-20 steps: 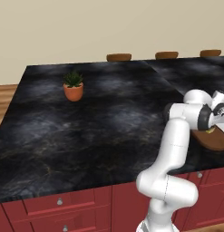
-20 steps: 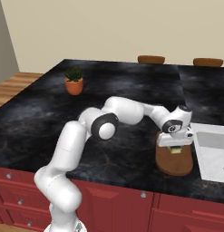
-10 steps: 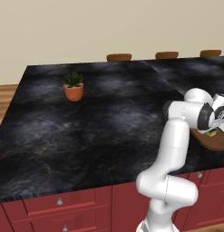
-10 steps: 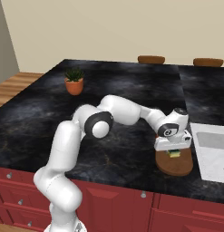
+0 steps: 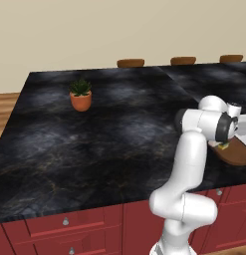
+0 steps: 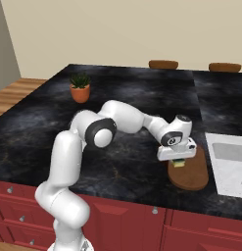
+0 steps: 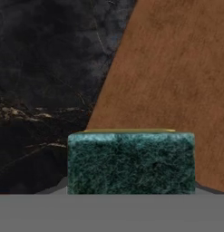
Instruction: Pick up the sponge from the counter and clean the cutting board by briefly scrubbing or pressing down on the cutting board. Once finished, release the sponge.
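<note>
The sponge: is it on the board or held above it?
On or just above the board: the sponge is held in the claw, yellow base down. Contact cannot be confirmed.

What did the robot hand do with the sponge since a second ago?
The gripper moved left, carrying the sponge towards the left edge of the cutting board. It kept hold of the sponge the whole time. The board, the plant pot and the counter stayed put.

I see a sponge (image 7: pixel 131 162) with mottled dark green top and yellow base, a plain brown cutting board (image 7: pixel 177 81), and a black counter (image 7: pixel 50 68) with gold-grey veins.
</note>
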